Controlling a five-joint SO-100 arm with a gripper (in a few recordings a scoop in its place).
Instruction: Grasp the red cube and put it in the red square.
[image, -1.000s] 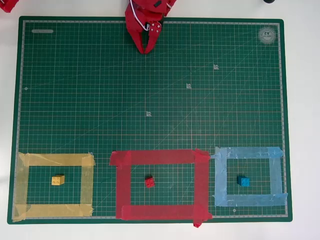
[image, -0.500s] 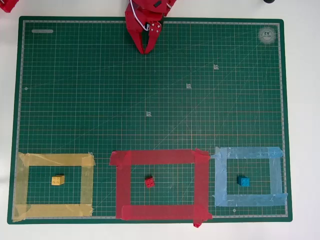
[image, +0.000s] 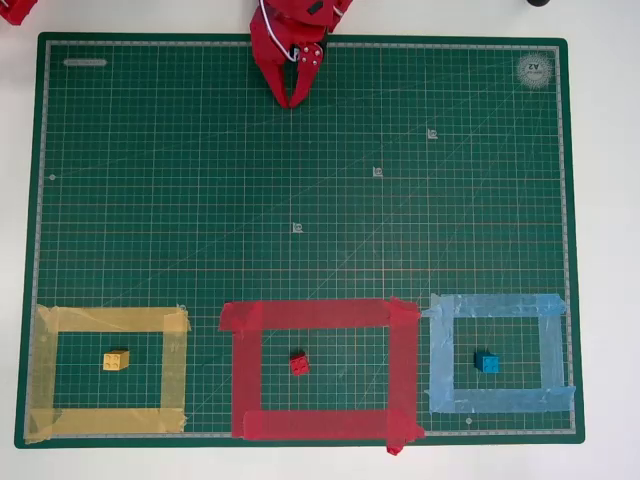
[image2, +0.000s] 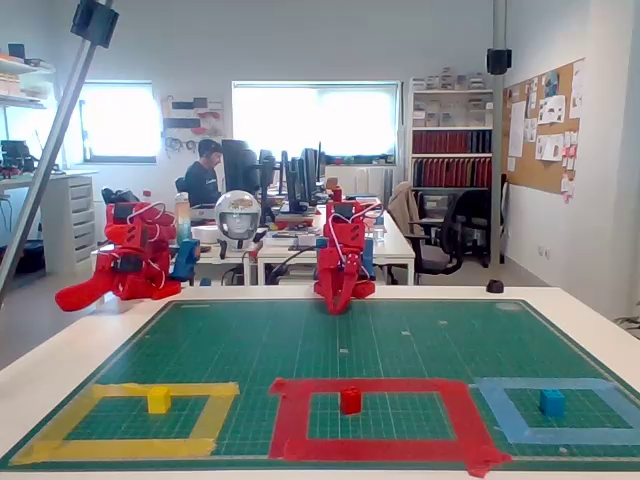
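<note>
The red cube (image: 299, 363) (image2: 350, 400) lies on the green mat inside the red square (image: 318, 314) (image2: 372, 386), near the middle of that tape outline. My red gripper (image: 290, 100) (image2: 336, 308) rests at the far edge of the mat, pointing down at it, far from the cube. Its fingers meet at the tips and hold nothing.
A yellow block (image: 116, 360) sits inside a yellow tape outline (image: 110, 320), and a blue block (image: 487, 363) sits inside a light blue tape outline (image: 495, 305). The green cutting mat (image: 300, 200) covers most of a white table. Desks and a seated person are far behind.
</note>
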